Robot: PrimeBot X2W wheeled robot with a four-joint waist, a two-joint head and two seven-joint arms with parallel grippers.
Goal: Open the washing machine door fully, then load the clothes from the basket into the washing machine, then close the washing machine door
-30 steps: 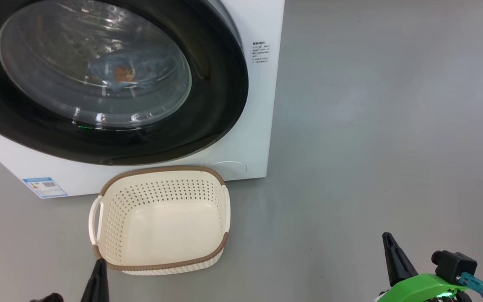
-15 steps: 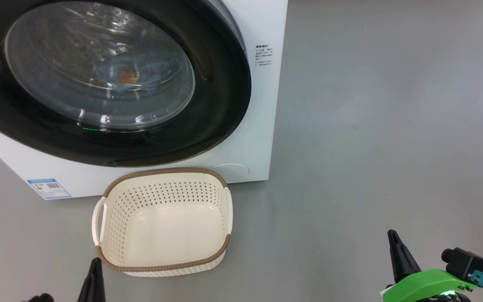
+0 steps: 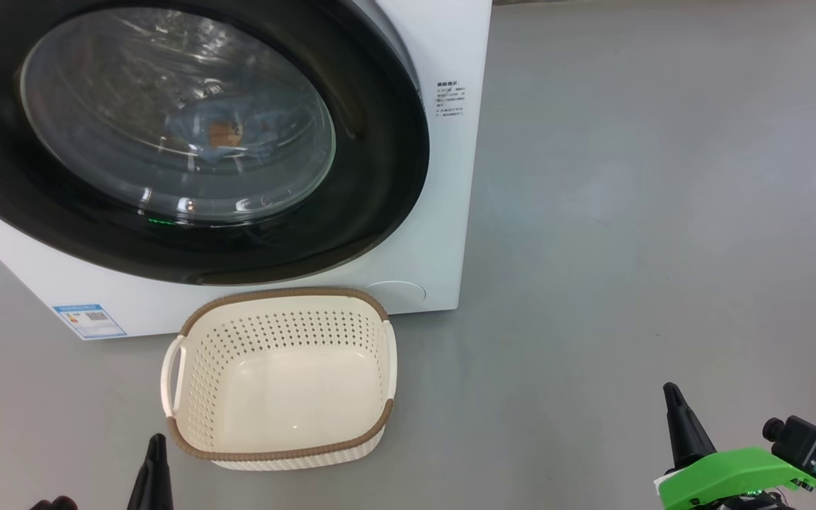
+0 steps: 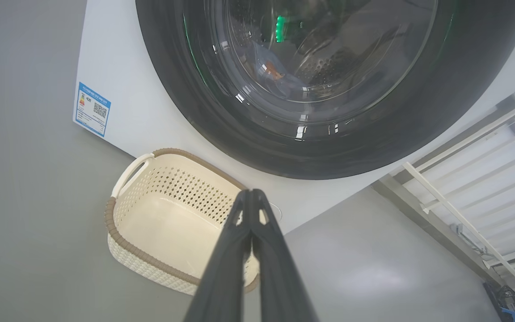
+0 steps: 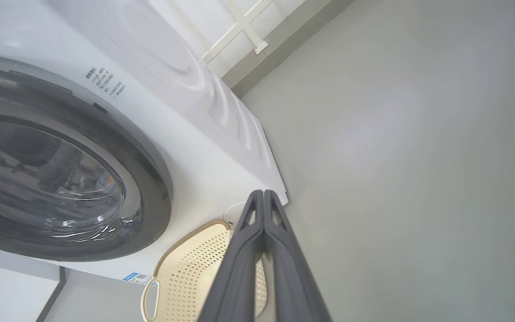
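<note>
The washing machine [image 3: 443, 212] fills the upper left of the head view, its black round door [image 3: 380, 177] shut flat against the front. Behind the glass lie the light blue clothes [image 3: 227, 134] with an orange-brown bear, also seen as clothes [image 4: 273, 71] in the left wrist view. The cream basket [image 3: 280, 379] with its brown rim stands on the floor just before the machine, with nothing in it. My left gripper [image 3: 155, 446] is shut near the basket's near left corner. My right gripper [image 3: 673, 397] is shut, far right of the basket, over bare floor.
Grey floor [image 3: 627, 212] stretches to the right of the machine. A white railing [image 4: 472, 179] runs along the wall beside the machine. A blue label [image 3: 89, 320] sits low on the machine's front.
The whole head view has shifted a little, so the machine and basket sit slightly lower and to the right. Both grippers stay shut and sit about as high as before in that view.
</note>
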